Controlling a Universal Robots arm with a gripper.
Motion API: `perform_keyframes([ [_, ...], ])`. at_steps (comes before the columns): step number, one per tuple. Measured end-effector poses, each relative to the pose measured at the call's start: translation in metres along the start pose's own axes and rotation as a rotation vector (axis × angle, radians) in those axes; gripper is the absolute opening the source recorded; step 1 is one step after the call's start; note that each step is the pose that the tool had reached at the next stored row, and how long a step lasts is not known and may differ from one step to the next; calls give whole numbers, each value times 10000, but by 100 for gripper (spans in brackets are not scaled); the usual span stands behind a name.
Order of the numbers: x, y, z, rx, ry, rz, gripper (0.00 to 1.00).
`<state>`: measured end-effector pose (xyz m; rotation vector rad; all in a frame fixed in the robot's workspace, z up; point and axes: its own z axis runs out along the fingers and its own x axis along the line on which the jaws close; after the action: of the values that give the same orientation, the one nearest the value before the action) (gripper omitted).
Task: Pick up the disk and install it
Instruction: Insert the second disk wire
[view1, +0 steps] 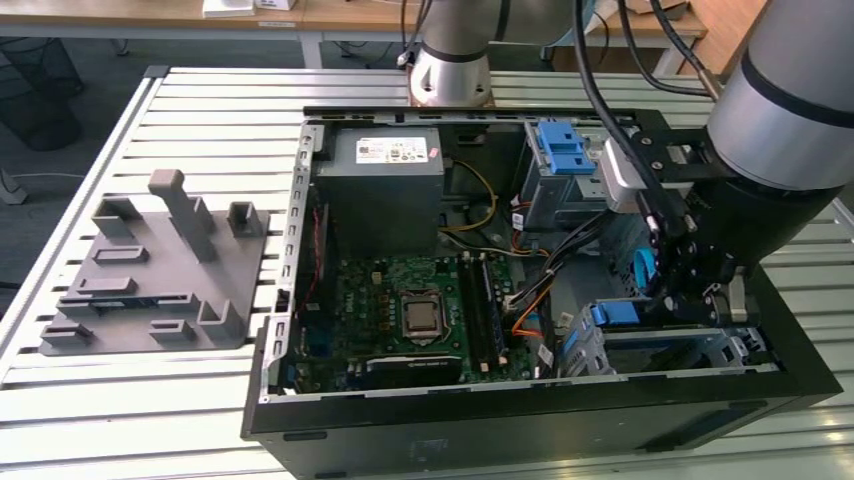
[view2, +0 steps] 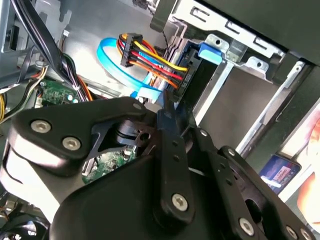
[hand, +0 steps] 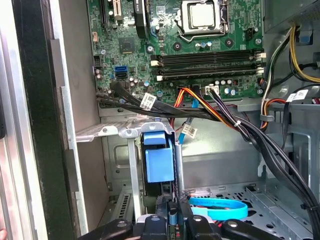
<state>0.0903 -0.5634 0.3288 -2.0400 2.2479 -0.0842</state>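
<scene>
While the arm (view1: 787, 100) reaches down from the exterior view's right into the open computer case (view1: 534, 400), its gripper (view1: 694, 275) hangs low inside the case on that side, wrist pointing downward, just above the drive cage (view1: 674, 345) in the near corner. In both wrist views the jaws look drawn close together around a thin blue edge, which appears to be the carrier of the disk (hand: 159, 162); the disk stands upright in the slot of the cage, its blue plastic front showing in the first wrist view between two metal uprights. How firmly the jaws press on it cannot be told.

Around the gripper, a flat blue data cable (view2: 112, 57) loops across the case floor, and a bundle of red, yellow and black power wires (view2: 150, 60) ends in a black connector beside the cage, close to the fingers. Thick black cables (hand: 270, 145) cross the bay beside the slot. Farther into the case lies the green motherboard (view1: 414, 310) with its processor socket, and beyond it the grey power supply box (view1: 387, 190) bearing a white sticker. A second cage with a blue latch (view1: 567, 150) sits at the far side of the case. On the slatted surface (view1: 160, 400), at the exterior view's left, rests a grey moulded fixture (view1: 154, 270), well apart from the case.
</scene>
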Motion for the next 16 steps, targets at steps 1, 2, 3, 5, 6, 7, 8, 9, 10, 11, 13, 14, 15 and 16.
perform_keyframes([
  [1, -1, -1, -8, 0, -2, 0, 24],
  [2, -1, -3, -20, -1, -7, 0, 24],
  [3, -1, -4, -33, -1, -10, 0, 24],
  [5, -2, -7, -62, -2, -13, 1, 24],
  [6, -3, -9, -80, -2, -16, 1, 24],
  [7, -4, -11, -98, -2, -19, 2, 24],
  [8, -5, -13, -116, -2, -19, 2, 24],
  [9, -5, -15, -131, -3, -20, 2, 24],
  [10, -6, -16, -142, -3, -21, 2, 24],
  [11, -6, -17, -150, -4, -21, 2, 24],
  [13, -6, -17, -154, -4, -24, 2, 24],
  [14, -6, -17, -155, -4, -23, 2, 22],
  [15, -6, -18, -156, -4, -22, 2, 22],
  [16, -6, -18, -156, -4, -20, 1, 16],
])
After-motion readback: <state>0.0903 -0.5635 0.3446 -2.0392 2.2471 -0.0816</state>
